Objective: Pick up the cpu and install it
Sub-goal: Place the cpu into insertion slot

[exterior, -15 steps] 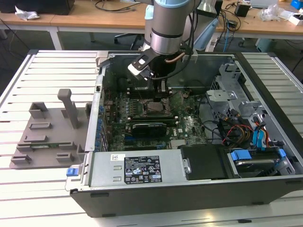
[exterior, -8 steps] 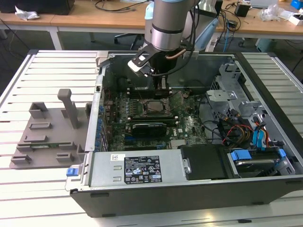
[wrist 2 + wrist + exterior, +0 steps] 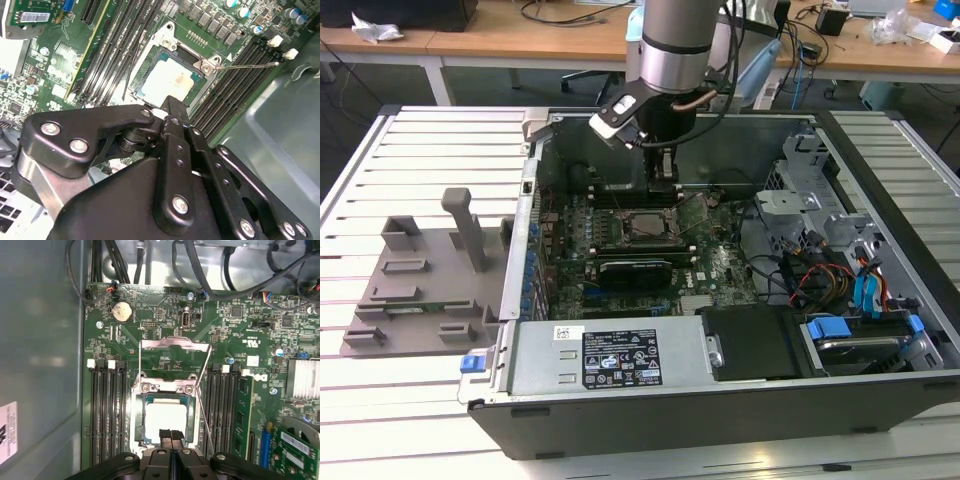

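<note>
The cpu [image 3: 641,228] lies flat in the black socket on the motherboard inside the open computer case [image 3: 880,200]. Its pale metal top shows in both wrist views [image 3: 172,80] [image 3: 165,417]. My gripper [image 3: 663,180] hangs just above the socket's far edge. In both wrist views its black fingers are pressed together, with the gripper [image 3: 171,435] [image 3: 170,104] over one edge of the chip and nothing between them. The socket's metal load plate [image 3: 172,343] stands folded open, and its thin lever [image 3: 204,371] is raised.
Memory slots [image 3: 106,410] flank the socket on both sides. A grey plastic tray with upright posts [image 3: 420,275] sits on the slatted table at the exterior view's left. Drive cages and cable bundles [image 3: 820,270] fill the case's right side, with a power supply [image 3: 620,355] at the front.
</note>
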Controlling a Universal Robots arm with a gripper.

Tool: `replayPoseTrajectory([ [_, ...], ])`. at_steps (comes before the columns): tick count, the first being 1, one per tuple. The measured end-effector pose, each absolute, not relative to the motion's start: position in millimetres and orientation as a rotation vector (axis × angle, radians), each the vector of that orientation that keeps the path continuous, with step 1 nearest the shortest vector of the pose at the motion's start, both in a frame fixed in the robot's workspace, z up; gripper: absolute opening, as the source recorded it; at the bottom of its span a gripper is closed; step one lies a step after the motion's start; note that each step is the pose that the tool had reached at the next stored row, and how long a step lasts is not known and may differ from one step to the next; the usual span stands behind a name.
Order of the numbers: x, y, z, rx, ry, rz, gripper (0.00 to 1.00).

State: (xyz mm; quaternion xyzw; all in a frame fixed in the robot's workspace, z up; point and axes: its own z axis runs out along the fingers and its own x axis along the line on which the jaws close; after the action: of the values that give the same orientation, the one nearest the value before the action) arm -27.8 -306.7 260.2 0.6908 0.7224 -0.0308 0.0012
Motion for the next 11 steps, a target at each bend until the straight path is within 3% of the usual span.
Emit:
replayPoseTrajectory([
  [11, -28, -307, 285, 2.169, 2.268, -0.097, 0.11],
])
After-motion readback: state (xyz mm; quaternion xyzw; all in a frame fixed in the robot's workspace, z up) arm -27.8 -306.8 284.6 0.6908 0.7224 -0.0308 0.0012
